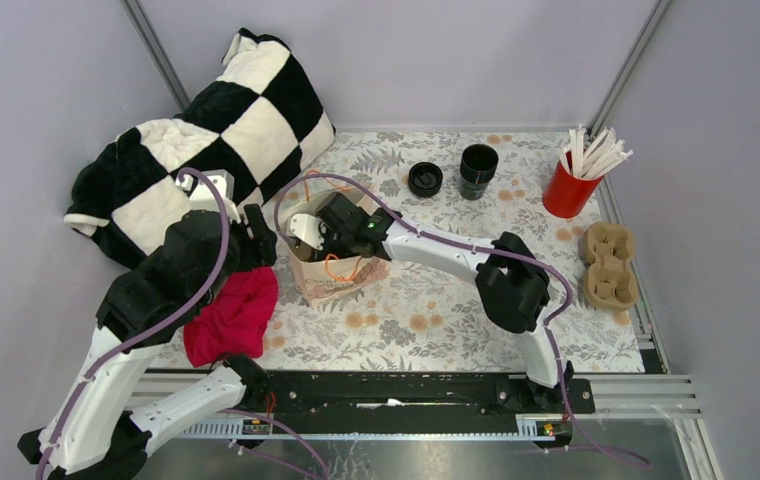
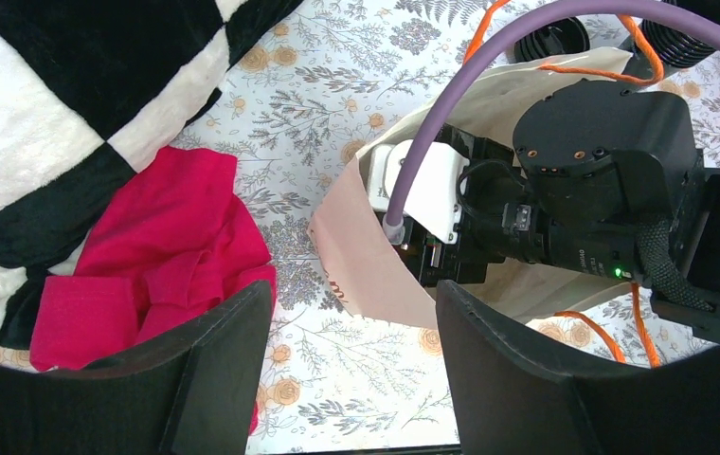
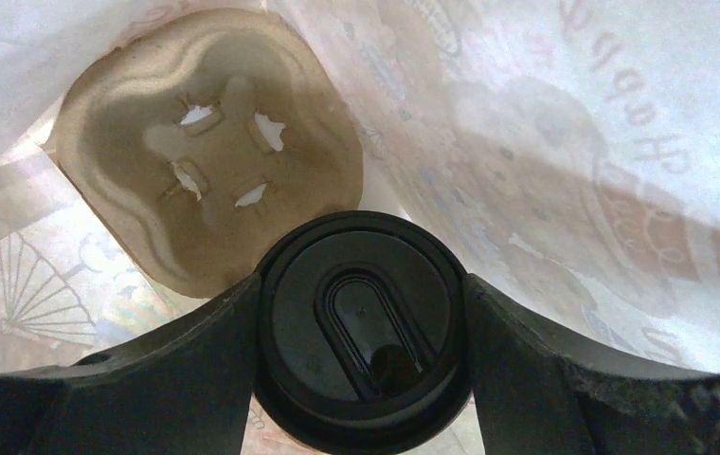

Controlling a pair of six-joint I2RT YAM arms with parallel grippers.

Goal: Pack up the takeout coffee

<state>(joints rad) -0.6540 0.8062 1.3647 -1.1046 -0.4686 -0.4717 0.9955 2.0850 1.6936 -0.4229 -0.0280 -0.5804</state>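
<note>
Furthest left of the paper bag [image 1: 331,280], a black-and-white checkered blanket [image 1: 226,130] is heaped against the wall. A red cloth [image 1: 234,315] lies crumpled on the floral tablecloth [image 1: 436,310] just beside the bag's left wall. The left gripper [image 2: 351,299] hangs over the gap between cloth and bag, its fingers spread wide with nothing between them.

The bag stands upright with its mouth open, orange handles [image 1: 341,268] flopped over the rim. The right arm [image 1: 446,255] reaches across from the right and fills most of that mouth, so from above you cannot see inside. The right gripper [image 3: 361,294] is down inside the bag, its two fingers pressed against either side of the takeout coffee [image 3: 361,327], which sits upright with its black lid on. A brown pulp cup carrier [image 3: 214,180] lies on the bag's floor just beyond the cup. Whether the cup rests on anything, I cannot tell.

Behind the bag and to its right sit a squat stack of black lids [image 1: 425,179] and a stack of black cups [image 1: 478,170]. Further right is a red cup [image 1: 568,192] full of white sticks [image 1: 596,152]. More pulp carriers [image 1: 609,265] lie at the far right edge.
</note>
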